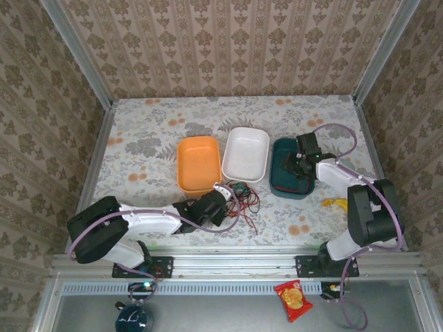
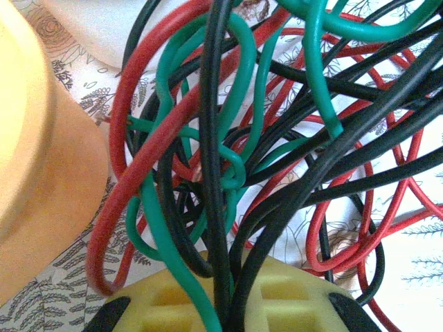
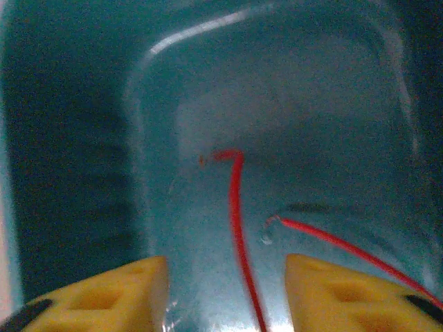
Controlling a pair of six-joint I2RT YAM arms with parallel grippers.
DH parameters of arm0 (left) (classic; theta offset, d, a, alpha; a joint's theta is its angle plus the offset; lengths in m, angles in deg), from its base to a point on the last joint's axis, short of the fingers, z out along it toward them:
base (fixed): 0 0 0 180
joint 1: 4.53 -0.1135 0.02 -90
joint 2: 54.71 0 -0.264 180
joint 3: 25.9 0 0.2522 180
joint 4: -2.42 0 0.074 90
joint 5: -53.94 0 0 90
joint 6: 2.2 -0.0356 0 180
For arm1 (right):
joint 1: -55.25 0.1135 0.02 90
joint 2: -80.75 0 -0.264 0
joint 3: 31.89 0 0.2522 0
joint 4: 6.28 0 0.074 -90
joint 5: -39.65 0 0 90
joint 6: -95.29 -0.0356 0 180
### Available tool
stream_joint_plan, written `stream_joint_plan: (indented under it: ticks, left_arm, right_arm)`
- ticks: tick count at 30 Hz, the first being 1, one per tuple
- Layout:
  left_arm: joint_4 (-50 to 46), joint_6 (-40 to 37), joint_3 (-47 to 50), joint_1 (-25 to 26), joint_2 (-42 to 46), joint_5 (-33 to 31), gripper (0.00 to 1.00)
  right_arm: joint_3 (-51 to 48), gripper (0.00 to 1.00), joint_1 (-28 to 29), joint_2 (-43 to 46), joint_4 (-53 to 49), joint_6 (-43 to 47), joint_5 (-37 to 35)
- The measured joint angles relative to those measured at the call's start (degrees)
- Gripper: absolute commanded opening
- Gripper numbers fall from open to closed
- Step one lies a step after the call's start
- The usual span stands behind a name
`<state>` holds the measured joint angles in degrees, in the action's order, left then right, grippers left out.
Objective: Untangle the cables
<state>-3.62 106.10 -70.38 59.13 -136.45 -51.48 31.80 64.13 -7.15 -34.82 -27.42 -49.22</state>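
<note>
The cables (image 1: 243, 195) lie in a red, green and black tangle on the flowered table, just in front of the trays. My left gripper (image 1: 223, 198) reaches into the tangle's left side. In the left wrist view its yellow fingers (image 2: 291, 301) are pressed together, and black and green cables (image 2: 223, 207) run down between them. My right gripper (image 1: 299, 164) hangs over the teal tray (image 1: 282, 183). It (image 3: 227, 290) stands open there, with a loose red cable (image 3: 237, 207) lying on the tray floor between the fingers, apart from both.
An orange tray (image 1: 197, 164) and a white tray (image 1: 246, 153) stand side by side left of the teal one. The orange tray's wall (image 2: 41, 173) is close to the tangle's left. A small yellow object (image 1: 336, 203) lies at the right of the table.
</note>
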Motion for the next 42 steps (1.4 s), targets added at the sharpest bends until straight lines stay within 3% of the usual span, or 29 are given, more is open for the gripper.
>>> stream_joint_plan:
  ticks: [5,16,19,23,29,34,42]
  left_arm:
    - [0.0,0.0,0.0,-0.4,0.0,0.6,0.0]
    - [0.9,0.0,0.3,-1.4,0.0,2.2,0.0]
    - [1.7,0.0,0.8,-2.1,0.0,3.4,0.0]
    - [2.4,0.0,1.3,-3.0,0.0,5.0,0.0]
    - [3.1,0.0,1.6,-3.7,0.0,6.8,0.0]
    - [3.3,0.0,1.6,-3.8,0.0,8.2,0.0]
    - [3.4,-0.1,1.6,-3.8,0.0,9.5,0.0]
  right_arm:
    - [1.4,0.68,0.2,2.1,0.0,-0.1,-3.6]
    - [1.1,0.68,2.2,13.9,-1.0,3.2,-10.8]
    - [0.0,0.66,6.8,17.3,-1.4,6.1,-6.9]
    - [-3.8,0.62,16.8,21.2,-2.9,10.8,4.5]
    - [-7.0,0.57,28.2,19.5,-8.1,17.6,19.4]
    - [-7.0,0.57,29.6,14.6,-7.5,19.3,26.1]
    - [-6.8,0.55,29.6,7.3,-4.7,20.3,28.5]
